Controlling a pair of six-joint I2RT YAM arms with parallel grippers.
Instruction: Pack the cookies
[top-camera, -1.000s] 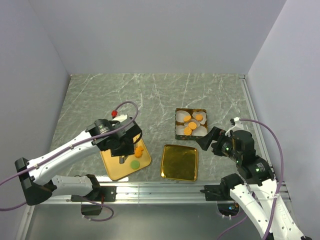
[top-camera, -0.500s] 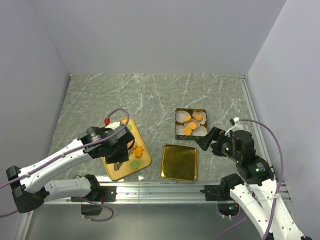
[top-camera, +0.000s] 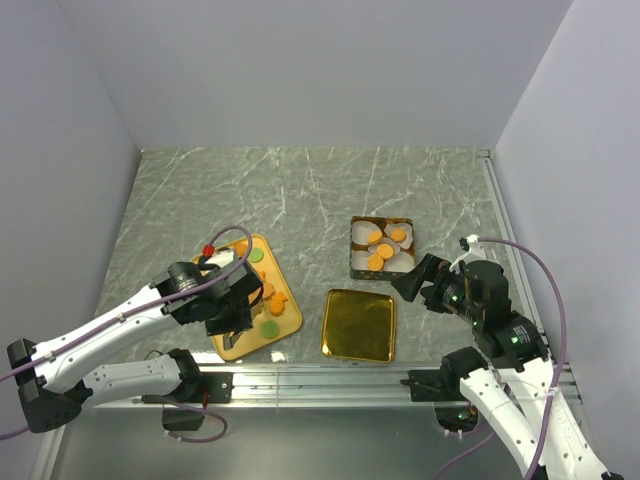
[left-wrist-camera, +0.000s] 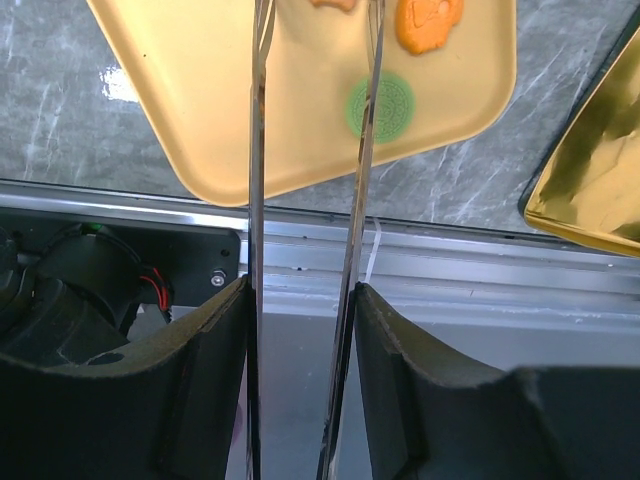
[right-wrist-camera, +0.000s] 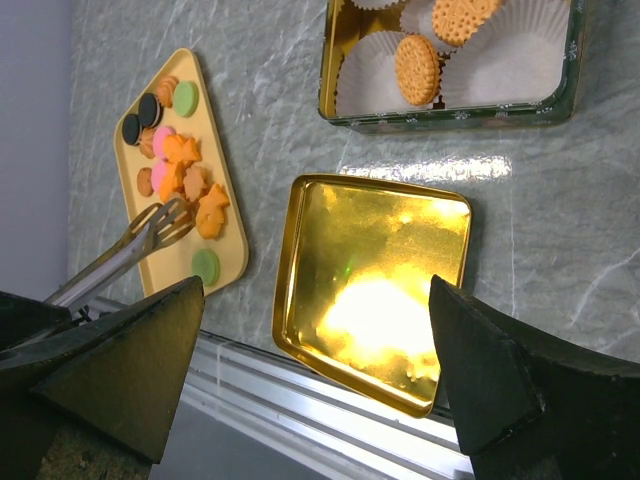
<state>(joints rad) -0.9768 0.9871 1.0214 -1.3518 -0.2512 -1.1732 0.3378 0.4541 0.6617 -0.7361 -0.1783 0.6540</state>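
Pulling back toward the near left, the left fingers (left-wrist-camera: 205, 350) are squeezing the tongs (right-wrist-camera: 165, 225) over the yellow tray (left-wrist-camera: 180, 90), where most cookies (right-wrist-camera: 178, 165) are lying; others are sitting in the tin (right-wrist-camera: 450, 118). The right fingers (right-wrist-camera: 130, 350) are hanging wide above the gold lid (right-wrist-camera: 370, 290).

Our left arm (top-camera: 120, 320) has drawn back toward the near left corner. Its gripper (left-wrist-camera: 300, 295), with the tongs (left-wrist-camera: 255, 150), has slid from the middle of the yellow tray (left-wrist-camera: 180, 90) toward its near end. The cookies (top-camera: 256, 256) at the tray's far end, covered before, now show.
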